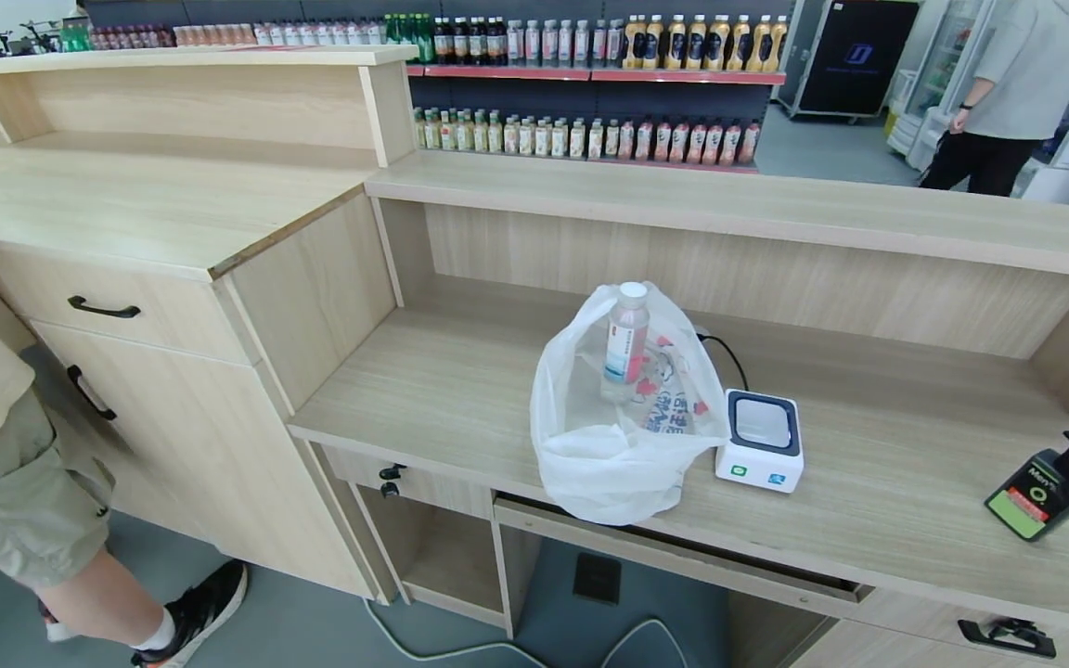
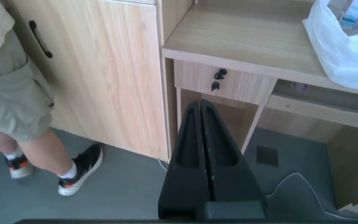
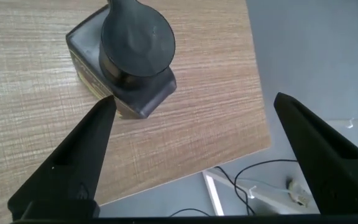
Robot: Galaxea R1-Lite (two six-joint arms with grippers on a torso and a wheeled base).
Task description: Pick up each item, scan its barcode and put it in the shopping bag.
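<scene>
The right pincer [image 3: 194,99] is closest, its two black fingers [image 3: 73,168] spread wide over the wooden desk [image 3: 197,74] and pinching nothing; a dark bottle [image 3: 126,59] with a round black cap sits just ahead of the tips, its cap facing the wrist camera; it lies much nearer one finger than the other; that fingertip is close against the bottle's lower corner, though I cannot tell whether they touch; the other finger is well apart from it, out past the desk's corner; in the head view the same dark bottle [image 1: 1040,492] shows a green label and rests on the desk [image 1: 915,445] near its front edge

The left pincer [image 2: 201,106] is pressed together, finger against finger with nothing between, and it hangs low above the grey floor [image 2: 123,186] in front of the desk; ahead of its tips is a drawer [image 2: 222,82] with a key in its lock; higher up and beyond it the white shopping bag [image 2: 340,50] sits on the desk top

Well off to the right pincer's left the shopping bag [image 1: 609,436] stands open on the desk; a clear bottle [image 1: 625,343] with a white cap stands upright inside it; just beside the bag, on the side nearer the right pincer, is the scanner [image 1: 760,438], a white box with a dark window on top; a black cable [image 1: 729,357] runs behind it
</scene>
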